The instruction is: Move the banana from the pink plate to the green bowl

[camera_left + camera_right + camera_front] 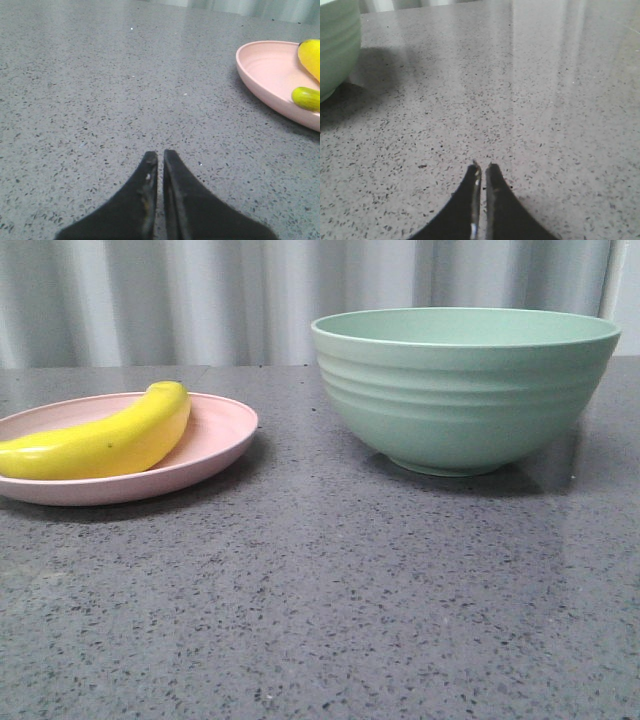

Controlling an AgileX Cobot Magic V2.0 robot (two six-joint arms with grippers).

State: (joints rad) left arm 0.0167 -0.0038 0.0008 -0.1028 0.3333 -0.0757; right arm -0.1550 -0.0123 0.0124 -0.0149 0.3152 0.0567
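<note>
Front: banana point(100, 440) lies on its side on the plate point(215, 435), nothing moved yet. Bowl point(465, 390) stands apart from the plate on the speckled grey table point(320, 610). No arm visible here.

Left wrist: left gripper point(160, 156) has its fingers pressed nearly together with only a hairline slit, holding nothing, low over bare table. Plate point(265, 70) sits ahead of the tips and off to one side, banana point(311, 55) partly cut off at the frame edge. My read: this arm is the nearer one for the pick. Open wide first, approach across the banana's short axis near mid-length, come down over the rim rather than through it.

Right wrist: right gripper point(482, 169) also closed to a thin gap, empty. Bowl point(337, 45) wall is ahead and off to the side, well apart.

Materials: banana is glossy, smooth, curved and looks like hard plastic, likely slippery, so squeeze at the thick middle. Plate is matte, shallow with a low rim. Bowl is deep, ridged outside with a small foot; carry high enough to clear its rim before release.
</note>
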